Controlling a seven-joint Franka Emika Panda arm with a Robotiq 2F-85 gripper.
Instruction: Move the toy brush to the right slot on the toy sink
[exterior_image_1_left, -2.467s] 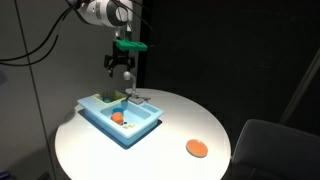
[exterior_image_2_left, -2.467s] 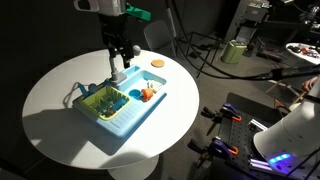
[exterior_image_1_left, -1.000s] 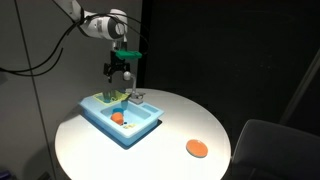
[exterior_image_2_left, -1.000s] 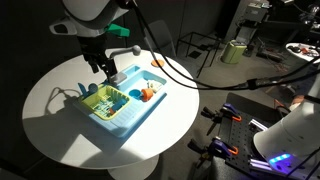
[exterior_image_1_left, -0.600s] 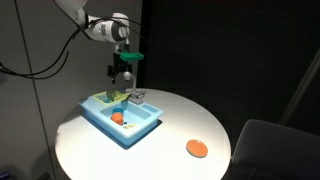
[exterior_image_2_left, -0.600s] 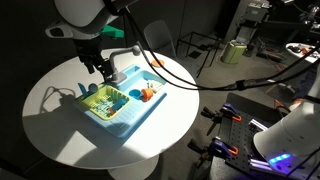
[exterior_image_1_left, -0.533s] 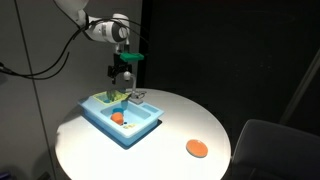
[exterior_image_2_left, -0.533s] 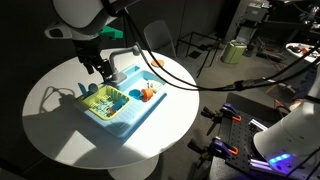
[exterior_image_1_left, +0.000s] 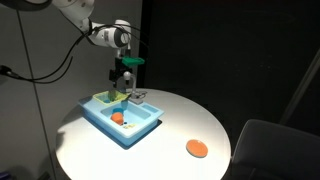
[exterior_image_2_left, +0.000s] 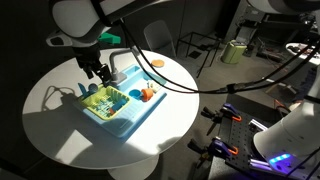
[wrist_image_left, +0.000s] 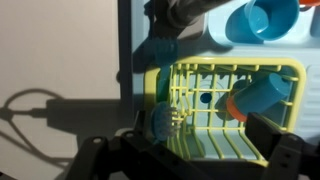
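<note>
Claw spread wide, hovering over yellow-green rack in light blue toy sink, centre-left on white surface. Toy brush seems upright at rack's left edge, between the fingers, contact unclear.

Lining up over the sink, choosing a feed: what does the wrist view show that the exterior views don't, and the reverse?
Only the wrist view: the grid of the yellow rack close up, a blue and orange item lying on it, and what may be the toy brush, pale and bristly, at its edge. Only the exterior views: the orange disc on the round table, and the arm reaching over the toy sink. Both: the rack sitting in the blue sink.
</note>
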